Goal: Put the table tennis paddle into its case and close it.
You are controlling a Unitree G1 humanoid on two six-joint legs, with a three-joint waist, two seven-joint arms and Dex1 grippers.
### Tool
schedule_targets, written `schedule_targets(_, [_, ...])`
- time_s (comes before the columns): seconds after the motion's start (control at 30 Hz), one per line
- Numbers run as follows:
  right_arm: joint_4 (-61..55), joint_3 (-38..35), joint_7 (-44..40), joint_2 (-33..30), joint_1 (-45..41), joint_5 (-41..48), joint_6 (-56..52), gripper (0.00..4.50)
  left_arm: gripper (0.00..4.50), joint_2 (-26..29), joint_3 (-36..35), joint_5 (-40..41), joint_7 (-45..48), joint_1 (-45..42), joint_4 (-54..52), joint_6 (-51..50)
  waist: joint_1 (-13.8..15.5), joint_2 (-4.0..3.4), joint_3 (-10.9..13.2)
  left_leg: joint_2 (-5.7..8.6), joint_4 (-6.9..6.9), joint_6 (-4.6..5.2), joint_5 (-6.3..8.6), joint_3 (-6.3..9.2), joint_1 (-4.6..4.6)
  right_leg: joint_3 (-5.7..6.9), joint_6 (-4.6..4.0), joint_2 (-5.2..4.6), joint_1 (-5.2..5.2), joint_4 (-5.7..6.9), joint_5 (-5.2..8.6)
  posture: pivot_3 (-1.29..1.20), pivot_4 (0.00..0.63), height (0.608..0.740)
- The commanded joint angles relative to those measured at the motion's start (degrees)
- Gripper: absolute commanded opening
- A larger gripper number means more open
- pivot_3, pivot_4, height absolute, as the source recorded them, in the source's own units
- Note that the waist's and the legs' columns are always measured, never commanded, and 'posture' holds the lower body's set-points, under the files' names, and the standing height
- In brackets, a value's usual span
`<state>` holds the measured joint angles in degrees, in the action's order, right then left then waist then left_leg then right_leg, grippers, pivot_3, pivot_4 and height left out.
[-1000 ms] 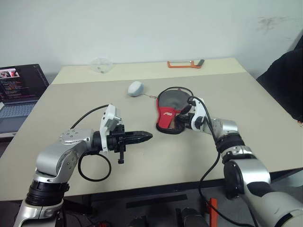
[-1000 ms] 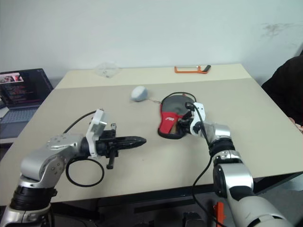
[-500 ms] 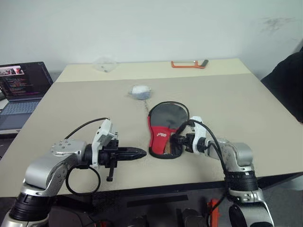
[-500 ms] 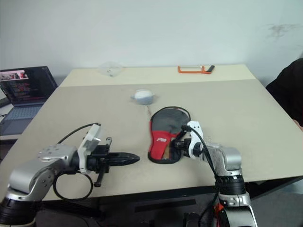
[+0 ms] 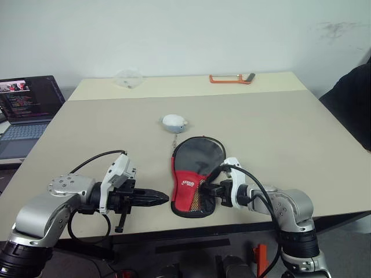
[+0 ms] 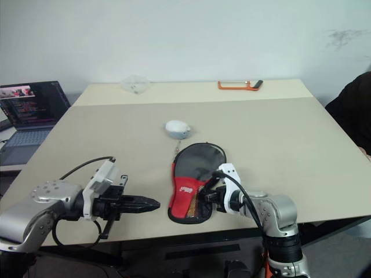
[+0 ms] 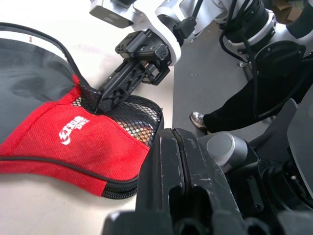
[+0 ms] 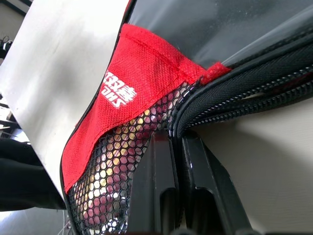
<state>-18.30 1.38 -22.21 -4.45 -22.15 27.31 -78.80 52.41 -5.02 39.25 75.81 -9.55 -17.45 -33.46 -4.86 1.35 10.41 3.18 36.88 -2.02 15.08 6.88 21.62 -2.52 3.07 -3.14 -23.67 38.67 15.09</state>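
Right gripper [image 5: 207, 189] is clamped on the zipper rim of the case [image 5: 194, 180], at the case's right side by the mesh pocket [image 7: 139, 125]; left wrist view shows its black fingers [image 7: 116, 89] pinched onto the rim where mesh meets the red panel [image 5: 184, 188]. Case lies flat on the table [image 5: 278, 127] near the front edge, centre, narrow red end toward the near edge, round dark end pointing far. White logo on the red panel. Something light and reddish shows through the mesh, can't tell if it is the paddle handle; paddle face itself not made out.

Left gripper [image 5: 162, 198] is squeezed shut on nothing, level over the table just left of the case, tip pointing right at the case's near end, small gap between them.

Small white rounded object [image 5: 174, 121] sits on the table just beyond the case's far end. Orange hacksaw [image 5: 231, 78] at the far edge, right of centre. Clear plastic item [image 5: 128, 77] at the far edge, left of centre. Open laptop [image 5: 26, 110] off the table on the left.
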Motion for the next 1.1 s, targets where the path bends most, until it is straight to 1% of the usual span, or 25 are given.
schedule_targets(0.03, [-2.30, 1.79, -0.25, 0.77, 2.07, 2.82, -2.92, 0.03, 0.00, 1.11, -1.76, 0.78, 0.66, -0.34, -1.16, 0.48, 0.04, 0.00, 0.00, 0.00, 0.00, 0.00, 0.00, 0.00, 0.00, 0.00, 0.00, 0.00, 0.00, -0.01, 0.00, 0.00, 0.150, 0.740])
schedule_targets(0.37, [-6.19, -2.11, 1.63, -0.94, 5.55, 3.86, -5.32, 0.03, 0.00, 1.09, -0.49, 0.58, 1.11, -1.60, -0.52, 0.37, 0.37, 0.00, 0.00, 0.05, -0.01, -0.01, 0.02, 0.07, 0.08, 0.08, 0.01, 0.00, 0.02, -0.12, 0.00, 0.00, 0.150, 0.740])
schedule_targets(0.67, [-6.50, -3.46, 1.56, -4.78, 6.32, 4.97, -4.95, 0.03, 0.00, 0.56, 0.43, -0.01, 1.22, -2.92, 0.42, 0.51, 1.52, 0.00, 0.00, 0.10, 0.00, 0.00, 0.03, 0.10, 0.10, 0.13, 0.02, 0.00, 0.05, -0.16, 0.01, 0.00, 0.150, 0.740])
schedule_targets(0.9, [-6.29, -3.68, 2.29, -4.98, 5.61, 5.66, -4.49, 0.03, 0.00, -0.05, 0.88, -0.54, 0.78, -3.24, 0.65, 0.72, 1.93, 0.01, 0.00, 0.11, 0.02, 0.00, 0.03, 0.16, 0.09, 0.20, 0.03, 0.00, 0.13, -0.22, 0.01, 0.00, 0.150, 0.740])
schedule_targets(1.1, [-7.29, -4.72, 1.87, -7.25, 6.37, 6.89, -5.30, 0.03, 0.00, -0.18, 0.98, -0.63, 0.71, -3.10, 0.57, 0.84, 2.05, 0.01, 0.00, 0.13, 0.02, 0.00, 0.03, 0.17, 0.10, 0.20, 0.03, 0.00, 0.14, -0.23, 0.01, 0.00, 0.150, 0.740])
